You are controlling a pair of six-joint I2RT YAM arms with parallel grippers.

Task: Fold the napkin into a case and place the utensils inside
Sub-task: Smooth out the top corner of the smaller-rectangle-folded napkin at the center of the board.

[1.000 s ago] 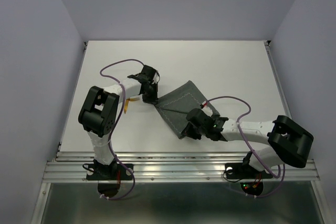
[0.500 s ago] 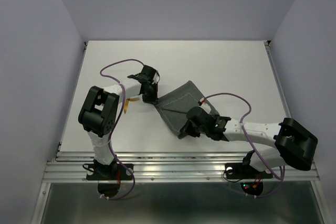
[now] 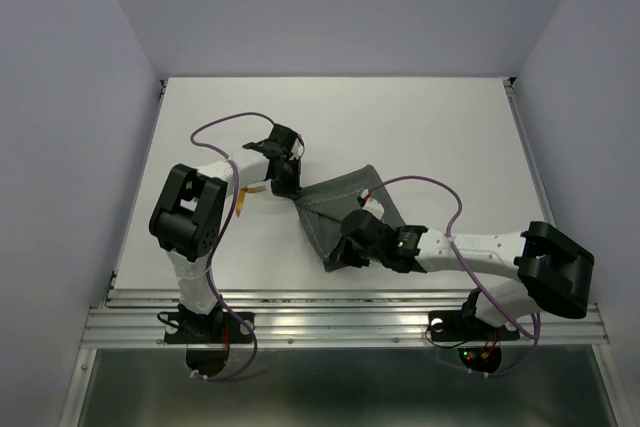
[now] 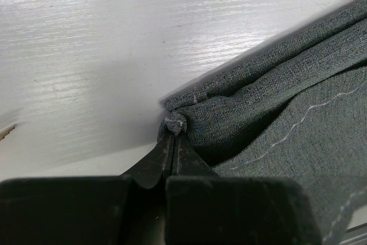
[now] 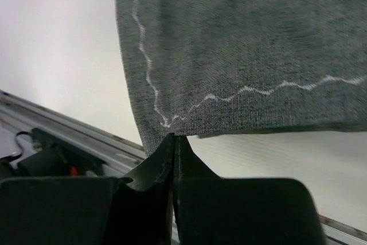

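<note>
The dark grey-green napkin [image 3: 338, 205] lies partly folded at the middle of the white table [image 3: 420, 117]. My left gripper [image 3: 287, 187] is shut on its bunched left corner; in the left wrist view the fingers [image 4: 174, 133] pinch a small knot of the napkin [image 4: 298, 101]. My right gripper [image 3: 344, 255] is shut on the near corner, holding the stitched hem of the napkin [image 5: 241, 44] off the table at its tips [image 5: 174, 137]. A thin gold utensil [image 3: 243, 199] shows beside the left arm, mostly hidden. No finished case is visible.
A metal rail [image 3: 340, 312] runs along the table's near edge, just below the right gripper. Purple cables [image 3: 225, 122] loop over both arms. Lilac walls enclose the table on the left, back and right.
My right gripper has moved left and a little nearer with the napkin corner in it, making the cloth narrower. The left gripper has stayed put.
</note>
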